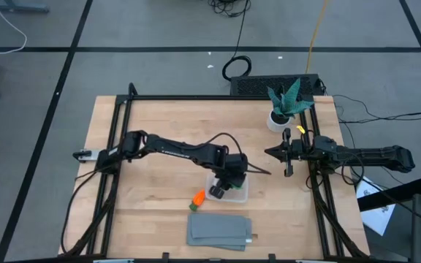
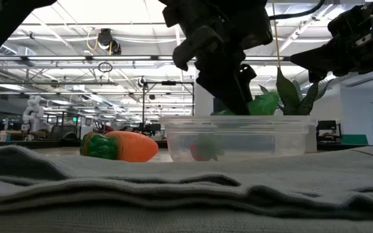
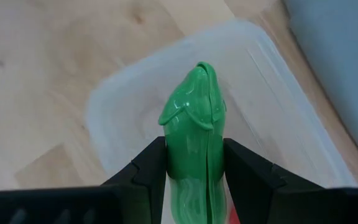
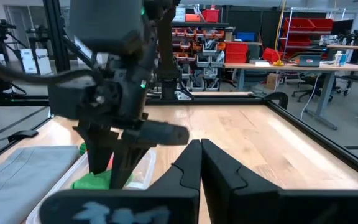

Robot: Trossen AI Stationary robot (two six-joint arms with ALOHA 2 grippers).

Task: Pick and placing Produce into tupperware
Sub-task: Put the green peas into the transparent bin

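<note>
My left gripper (image 1: 221,188) reaches over the clear tupperware (image 1: 240,192) in the table's near middle and is shut on the green pod (image 3: 194,106). The red berry (image 2: 203,151) lies on the tupperware's floor. The orange carrot with its green top (image 1: 198,198) lies on its side on the wood just left of the tupperware (image 2: 238,137). My right gripper (image 1: 272,153) hovers shut above the table to the right of the tupperware, pointing toward the left arm, and touches nothing. My left gripper pinches the green pod between its two fingers (image 3: 151,165), one on each long side of the pod's body (image 3: 194,155). The fingers lie across the pod, and its pointed tip (image 3: 201,71) sticks out past them. They slant down from above. The pod is lifted over the tupperware's opening.
A folded grey cloth (image 1: 220,230) lies at the table's near edge, just in front of the tupperware. A spiky green plant in a white pot (image 1: 283,106) stands at the far right. Black frame rails run along the table's left, right and far sides.
</note>
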